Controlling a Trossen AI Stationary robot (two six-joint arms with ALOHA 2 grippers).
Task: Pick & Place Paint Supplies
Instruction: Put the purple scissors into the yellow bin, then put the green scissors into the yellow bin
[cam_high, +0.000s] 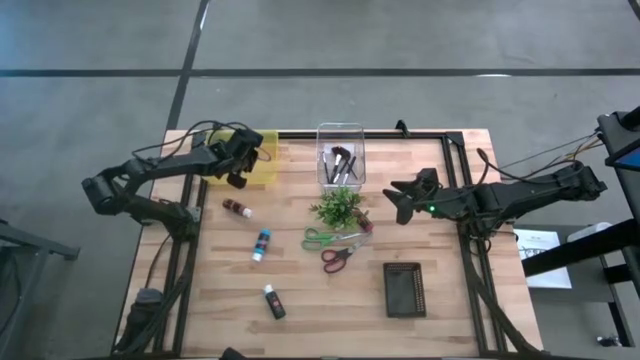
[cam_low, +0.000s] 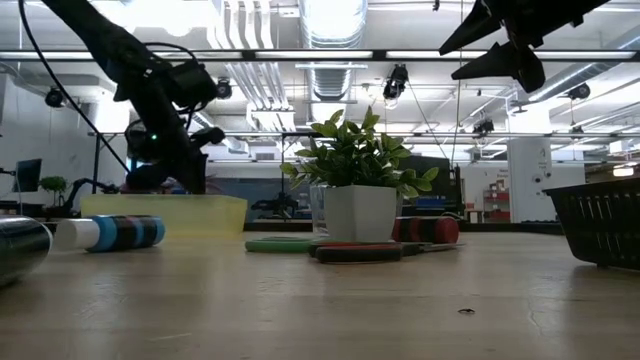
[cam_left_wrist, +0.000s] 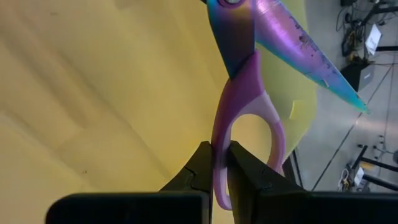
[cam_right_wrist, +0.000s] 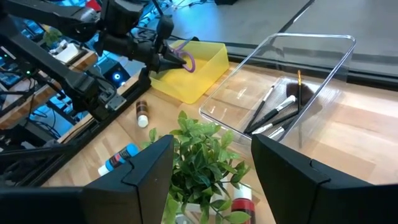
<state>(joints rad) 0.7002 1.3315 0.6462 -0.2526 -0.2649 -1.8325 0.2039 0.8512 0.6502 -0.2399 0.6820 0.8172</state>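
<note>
Your left hand (cam_left_wrist: 221, 163) is clamped on one loop of the purple scissors (cam_left_wrist: 249, 93), hanging them blades-out over the yellow bin (cam_high: 250, 160), ready for a drop. Your right hand (cam_high: 398, 203) waits empty, half-spread, beside the plant (cam_high: 338, 208), well right of that bin.

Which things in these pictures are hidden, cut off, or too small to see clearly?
- High view: purple scissors in the left gripper, hidden by the arm over the yellow bin.
- Left wrist view: purple scissors, pivot cut off by the picture's edge.
- High view: brushes in the clear bin, too small to count.
- Low view: clear bin, hidden behind the plant.
- Right wrist view: right gripper, lower parts of the fingers cut off.
</note>
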